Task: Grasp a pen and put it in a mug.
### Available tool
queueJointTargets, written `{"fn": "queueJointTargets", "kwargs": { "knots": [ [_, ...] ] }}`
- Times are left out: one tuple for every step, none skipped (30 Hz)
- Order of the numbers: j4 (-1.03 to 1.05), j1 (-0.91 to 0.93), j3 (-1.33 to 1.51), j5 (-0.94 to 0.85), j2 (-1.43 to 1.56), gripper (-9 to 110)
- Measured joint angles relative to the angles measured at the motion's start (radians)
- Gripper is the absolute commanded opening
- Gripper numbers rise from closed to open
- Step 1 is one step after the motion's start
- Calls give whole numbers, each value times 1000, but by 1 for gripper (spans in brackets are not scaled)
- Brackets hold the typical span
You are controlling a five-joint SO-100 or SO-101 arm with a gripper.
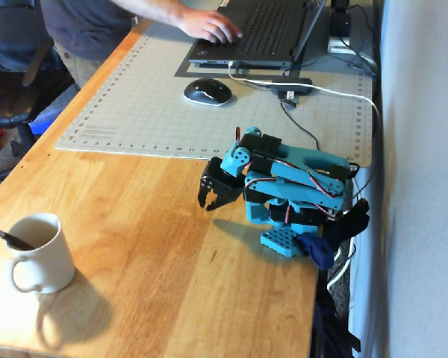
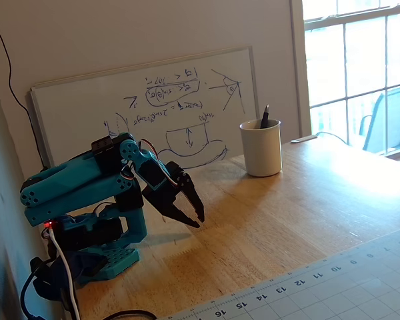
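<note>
The task appears to be at its end: the pen (image 1: pixel 9 239) is seen standing slanted inside the mug (image 1: pixel 39 253), its upper end poking above the rim in both fixed views (image 2: pixel 264 116). The mug sits near one corner of the bench (image 1: pixel 149 246), well apart from the arm. No further grasp seems called for; at most, the arm would be left folded at rest.

The arm is folded low over its base beside the bench's wall-side edge, and the pincer (image 1: pixel 210 200) is pointed down toward the wood without touching it. In a fixed view the pincer (image 2: pixel 190 217) is seen with its dark fingertips drawn nearly together and nothing held between them.

The mug is a plain cream-white cylinder, glossy like glazed ceramic, with one loop handle; a soft shadow is cast beside it. The pen is a thin, dark stick. The bench is of warm, varnished wood with visible grain. The arm is made of matte turquoise plastic parts, with black servos and a black pincer. A pale gridded cutting mat (image 1: pixel 142 104) is laid across the far part of the bench, carrying a dark mouse (image 1: pixel 207 91) and a laptop (image 1: pixel 257 30), on which a person's hand (image 1: pixel 209 26) is resting. A whiteboard (image 2: pixel 147 107) with scribbled marks is leaned against the wall.
</note>
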State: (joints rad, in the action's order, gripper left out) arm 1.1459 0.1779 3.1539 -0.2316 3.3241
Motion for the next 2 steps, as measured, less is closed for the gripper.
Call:
{"fn": "queueJointTargets", "kwargs": {
  "knots": [
    [0,0,0,0,0,3],
    [0,0,0,0,0,3]
  ]
}}
